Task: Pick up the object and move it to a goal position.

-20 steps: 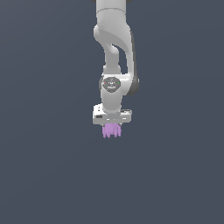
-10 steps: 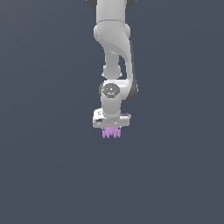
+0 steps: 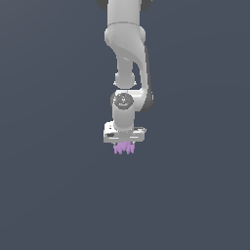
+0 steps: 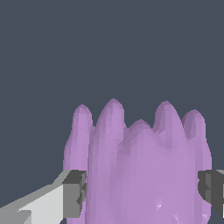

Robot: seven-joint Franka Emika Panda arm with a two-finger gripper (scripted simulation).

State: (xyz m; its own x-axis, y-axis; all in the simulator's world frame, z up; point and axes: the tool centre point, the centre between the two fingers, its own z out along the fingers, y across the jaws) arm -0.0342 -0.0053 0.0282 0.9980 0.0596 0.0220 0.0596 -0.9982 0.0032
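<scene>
The object (image 3: pixel 124 149) is a small pale purple lump with upright prongs. It pokes out just below my white gripper (image 3: pixel 124 143) in the middle of the exterior view. In the wrist view the object (image 4: pixel 140 162) fills the space between my two fingers, and the gripper (image 4: pixel 140 192) straddles it. One grey fingertip (image 4: pixel 74 192) sits at one flank and the other (image 4: pixel 212 190) at the opposite flank. The jaws stand wide apart, close to the object's sides. I cannot tell whether they touch it. The object's base is hidden.
A plain dark grey-blue surface (image 3: pixel 49 195) fills everything around the arm. The white arm (image 3: pixel 128 53) rises straight up from the gripper to the top of the exterior view.
My gripper has come down a little over the object, so less of the purple shows below the hand. The object itself has stayed in place.
</scene>
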